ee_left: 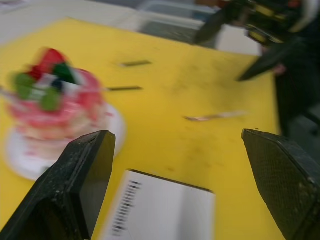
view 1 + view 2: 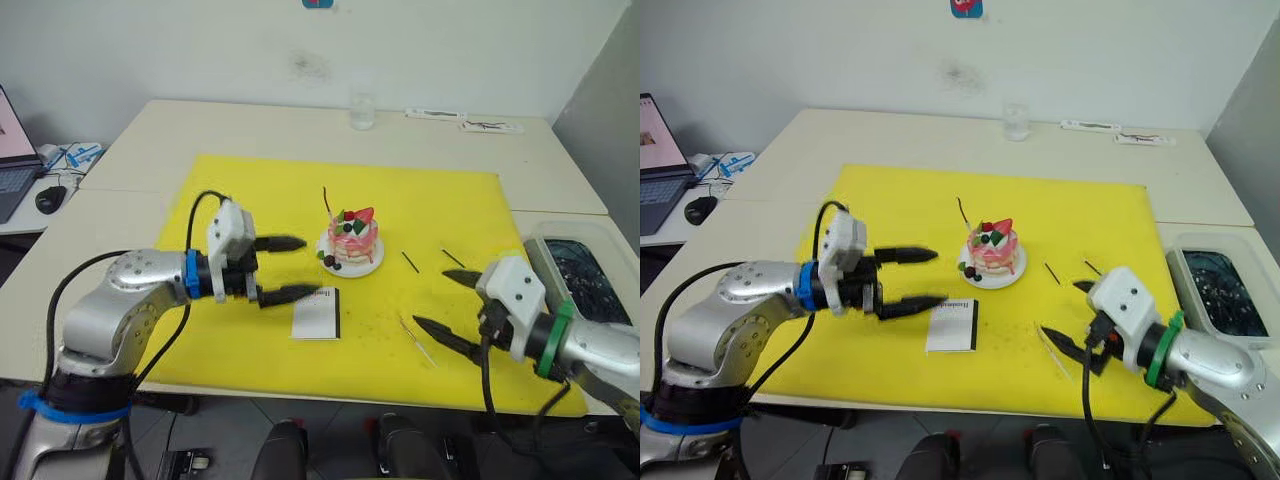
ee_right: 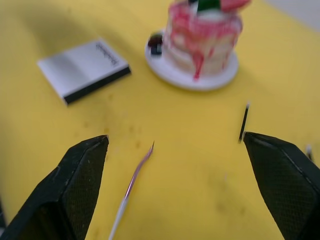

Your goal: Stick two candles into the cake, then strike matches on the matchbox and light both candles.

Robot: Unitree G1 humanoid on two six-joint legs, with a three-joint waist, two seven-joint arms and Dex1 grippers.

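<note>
The pink-and-white cake (image 2: 352, 240) sits on its small white plate at the middle of the yellow mat (image 2: 260, 190). One thin dark candle (image 2: 326, 201) stands up at the cake's left side. A second candle (image 2: 417, 340) lies flat on the mat, just in front of my open right gripper (image 2: 432, 298), which holds nothing. Two short dark matches (image 2: 410, 262) (image 2: 453, 258) lie to the right of the cake. The white matchbox (image 2: 317, 312) lies in front of the cake. My left gripper (image 2: 298, 268) hovers open and empty, left of the cake and above the matchbox's left edge.
A clear glass (image 2: 361, 110) stands at the table's back edge, with small items (image 2: 465, 121) to its right. A clear bin (image 2: 580, 265) with dark contents sits at the right. A laptop and mouse (image 2: 49, 198) are on a side table at the left.
</note>
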